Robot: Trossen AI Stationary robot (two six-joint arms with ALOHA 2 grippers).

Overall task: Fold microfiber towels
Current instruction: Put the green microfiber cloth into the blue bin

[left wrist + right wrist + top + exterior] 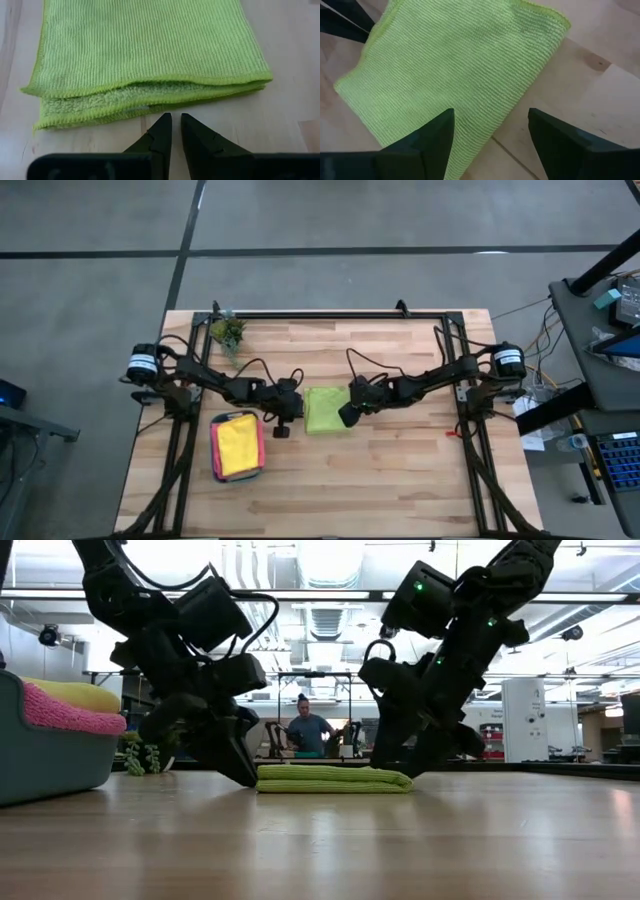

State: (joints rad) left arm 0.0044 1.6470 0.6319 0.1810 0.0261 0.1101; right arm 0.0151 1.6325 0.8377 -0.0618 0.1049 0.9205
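A lime green towel [325, 410] lies folded in several layers flat on the wooden table [400, 480]; it also shows in the low view [332, 779]. My left gripper [175, 120] is shut, low at the towel's left side, its tips just short of the layered edge [145, 100]. My right gripper [490, 120] is open at the towel's right side, one finger [427, 137] over the cloth and the other [560, 135] over bare table. A yellow towel [237, 444] lies on a pink one [216, 442] in the teal tray [240, 476]. My right gripper comes down slanting at the towel's right edge [485, 130]. I cannot tell whether the finger over the cloth touches it. My left gripper touches nothing; a strip of table shows between its tips and the towel.
The teal tray [40, 755] stands at the near left of the towel. A small potted plant [228, 332] is at the far left. A person [307, 730] stands in the room beyond the table. Bare wood lies to the near and right sides.
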